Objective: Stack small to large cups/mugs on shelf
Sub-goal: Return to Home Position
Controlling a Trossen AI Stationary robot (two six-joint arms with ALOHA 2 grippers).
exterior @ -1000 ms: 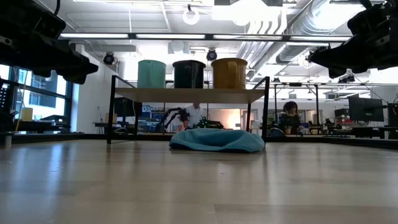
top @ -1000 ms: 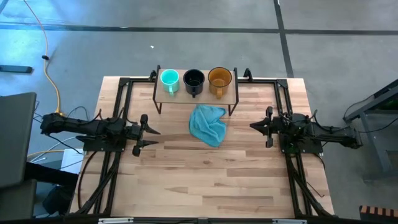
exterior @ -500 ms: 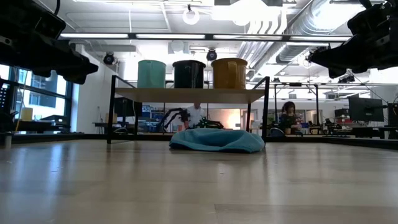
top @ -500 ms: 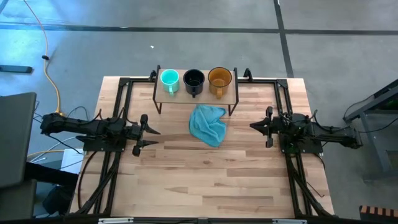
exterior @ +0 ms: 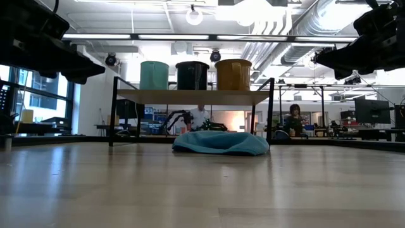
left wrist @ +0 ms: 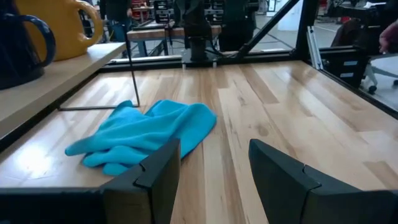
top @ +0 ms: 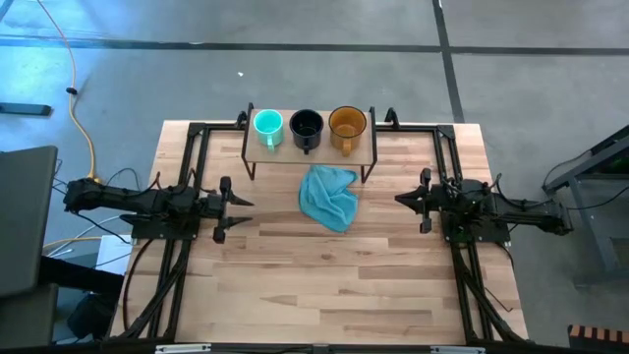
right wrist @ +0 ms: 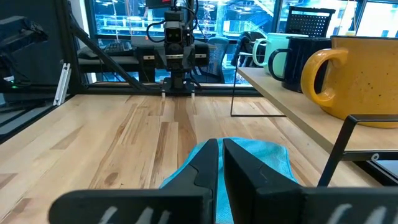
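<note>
Three mugs stand side by side on the shelf [top: 310, 149], each on its base. They are a teal one [top: 267, 125], a dark one [top: 307, 126] and an amber one [top: 347, 124]. The shelf stands on thin black legs at the table's far edge. My left gripper [top: 241, 209] hovers open over the table's left side and points toward the middle. My right gripper [top: 398, 200] hovers shut over the right side, facing it. In the left wrist view, my left gripper's fingers [left wrist: 214, 168] have nothing between them.
A light blue cloth [top: 329, 197] lies crumpled on the table just in front of the shelf, between the two grippers. Black frame rails [top: 192, 157] run along the table's left and right sides. People sit in the room beyond the table [exterior: 294, 117].
My left gripper has turned a little toward the table's far edge without leaving its place. The mugs and the cloth have stayed where they were.
</note>
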